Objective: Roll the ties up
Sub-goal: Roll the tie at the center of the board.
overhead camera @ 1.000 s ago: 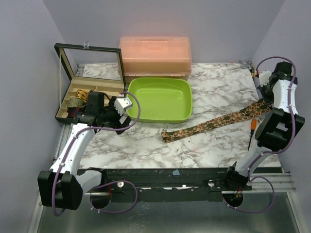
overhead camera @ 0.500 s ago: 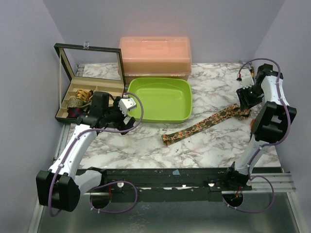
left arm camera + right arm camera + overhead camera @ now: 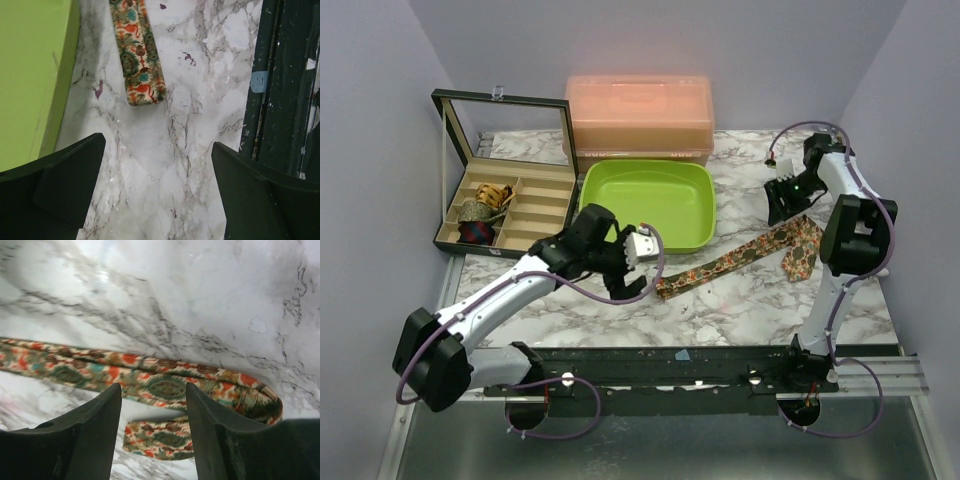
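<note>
Marble-patterned table [image 3: 750, 300] fills the top external view, and one floral tie [image 3: 730, 262] lies on it in a slant, its narrow end toward the left arm and its wide end toward the right arm. The left gripper [image 3: 632, 285] hangs just beside the narrow end, close to the front corner of a lime-green tray [image 3: 650, 170]. The right gripper [image 3: 787, 205] sits near the wide end. Behind the tray stands a pale orange lidded box [image 3: 640, 115]. At the far left an open dark case [image 3: 535, 235] with a raised glass lid holds three fabric rolls [image 3: 480, 212] in its compartments.

From the left wrist, the left gripper [image 3: 160, 190] has its fingers [image 3: 65, 185] spread wide with bare table [image 3: 200, 125] between them. The tie's narrow end [image 3: 139, 55] lies flat ahead of the tips and apart from them. The tray wall [image 3: 30, 75] runs along the left, and a scuffed dark rail [image 3: 282, 75] runs along the right.

From the right wrist, the right gripper [image 3: 154, 435] has its fingers [image 3: 75, 440] apart, gripping nothing. The tie [image 3: 165, 385] crosses just beyond the tips and doubles back on itself at the right — a lower layer shows in the gap between the fingers. Whether the tips touch the fabric cannot be told.
</note>
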{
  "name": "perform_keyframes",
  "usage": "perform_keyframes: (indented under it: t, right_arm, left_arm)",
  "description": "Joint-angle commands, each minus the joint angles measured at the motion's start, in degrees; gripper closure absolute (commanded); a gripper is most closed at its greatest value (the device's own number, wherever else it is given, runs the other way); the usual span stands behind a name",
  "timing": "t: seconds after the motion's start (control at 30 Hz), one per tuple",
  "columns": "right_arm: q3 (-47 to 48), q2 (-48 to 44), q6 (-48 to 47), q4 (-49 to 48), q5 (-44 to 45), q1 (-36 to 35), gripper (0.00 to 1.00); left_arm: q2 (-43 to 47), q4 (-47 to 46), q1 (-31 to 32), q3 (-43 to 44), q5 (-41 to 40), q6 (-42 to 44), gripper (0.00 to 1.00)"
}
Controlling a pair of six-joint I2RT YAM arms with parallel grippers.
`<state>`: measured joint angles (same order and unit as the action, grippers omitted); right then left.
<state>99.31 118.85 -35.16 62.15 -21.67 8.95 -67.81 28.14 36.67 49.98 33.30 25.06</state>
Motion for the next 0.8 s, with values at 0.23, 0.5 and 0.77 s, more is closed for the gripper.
perform_keyframes:
  t: [0.23,0.5,0.77]
  right_arm:
    - [-10.9,1.0,-2.6,-5.5,10.6,1.4,0.48]
    - [-21.9,-5.9,-3.5,-5.4,12.0,1.4,0.49]
    - [-24.8,-7.5,-2.4,-5.1,11.0,1.7,0.49]
  left_arm:
    - [-20.8,-1.7,12.6,15.0,-8.9,5.1,0.58]
    - [-29.0,4.2,12.4,13.3,-16.7,12.9,0.91]
    - [-27.7,2.0,10.7,1.2,-22.7,17.0,0.95]
